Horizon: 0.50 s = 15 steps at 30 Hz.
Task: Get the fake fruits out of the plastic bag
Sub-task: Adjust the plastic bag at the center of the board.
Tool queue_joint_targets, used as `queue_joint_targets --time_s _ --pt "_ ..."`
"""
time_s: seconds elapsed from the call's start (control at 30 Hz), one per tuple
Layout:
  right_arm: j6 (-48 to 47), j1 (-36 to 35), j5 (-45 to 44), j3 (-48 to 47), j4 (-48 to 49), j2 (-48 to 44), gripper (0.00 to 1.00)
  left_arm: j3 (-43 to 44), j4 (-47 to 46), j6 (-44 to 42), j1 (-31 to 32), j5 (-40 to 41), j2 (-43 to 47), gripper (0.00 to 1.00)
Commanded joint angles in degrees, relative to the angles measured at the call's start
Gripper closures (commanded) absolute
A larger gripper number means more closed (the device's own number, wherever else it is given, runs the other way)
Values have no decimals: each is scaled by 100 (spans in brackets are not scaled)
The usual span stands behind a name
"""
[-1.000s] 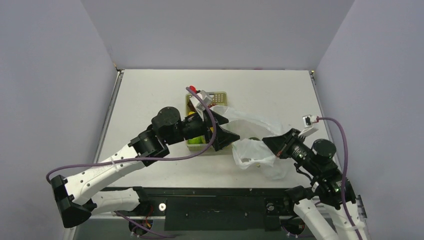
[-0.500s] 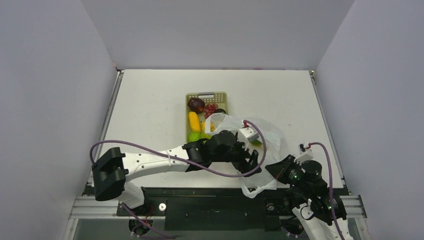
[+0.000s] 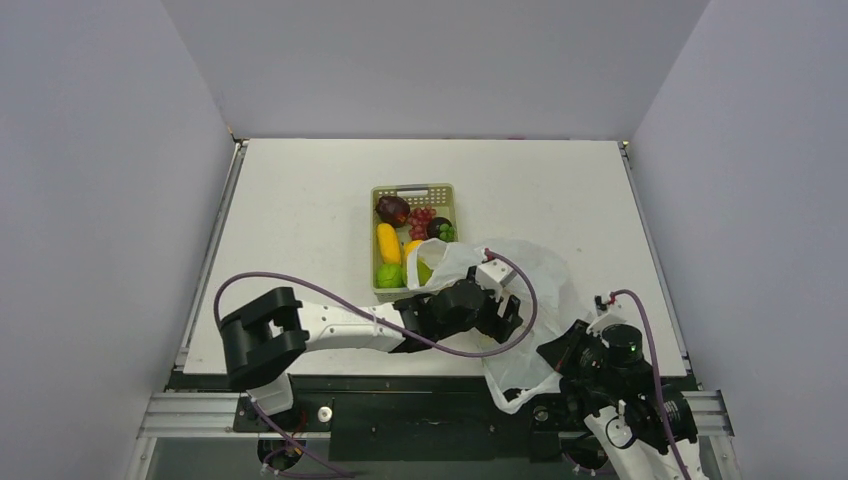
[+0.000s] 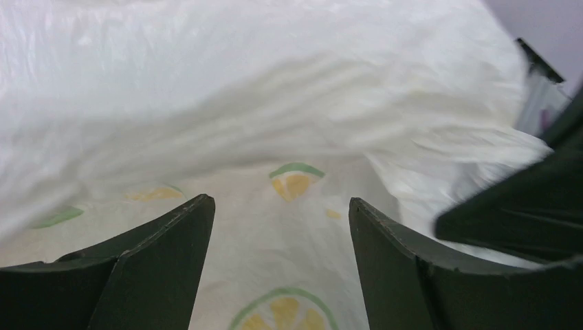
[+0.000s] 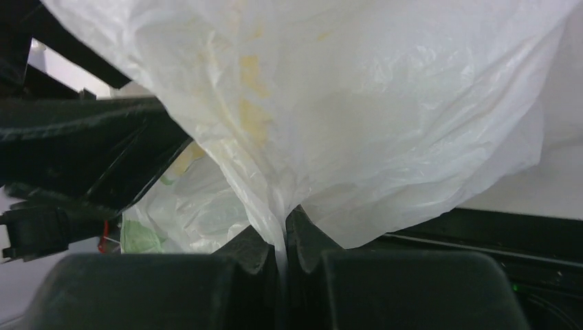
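Right wrist view: the plastic bag (image 5: 385, 103), judged limp and slippery, is being pinched by a gathered fold in the closed right gripper (image 5: 282, 230) at the table (image 3: 300, 200) edge, the left gripper (image 4: 280, 201) being held wide.

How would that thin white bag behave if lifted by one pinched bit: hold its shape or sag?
Probably sag: the plastic bag gathers into a narrow bunched strip where the right end effector pinches it, and it drapes in creases. It seems very light, since light glows through the thin film. Its glossy surface might slip from a loose grip.
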State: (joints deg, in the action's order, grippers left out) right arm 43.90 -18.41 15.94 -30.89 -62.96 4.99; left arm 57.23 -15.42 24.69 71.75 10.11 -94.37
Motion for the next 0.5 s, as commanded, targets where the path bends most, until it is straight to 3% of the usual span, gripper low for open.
queue_joint_targets --time_s 0.0,0.13,0.27,0.33,0.47 --pt "-415 14 -196 -9 -637 71 100 257 -1046 -317 -85 693 -585 31" --pt "-537 12 -200 -88 -746 173 100 530 -1185 -415 -181 970 -1018 30" --pt "-582 13 -167 -188 -709 278 100 765 -1361 -425 -299 1202 -1356 24" --pt "-581 16 -144 -249 -691 309 100 895 -1393 -382 -335 1365 -1499 13" --pt "-562 13 -79 -368 -626 356 100 1025 -1665 -359 -353 1696 -1683 11"
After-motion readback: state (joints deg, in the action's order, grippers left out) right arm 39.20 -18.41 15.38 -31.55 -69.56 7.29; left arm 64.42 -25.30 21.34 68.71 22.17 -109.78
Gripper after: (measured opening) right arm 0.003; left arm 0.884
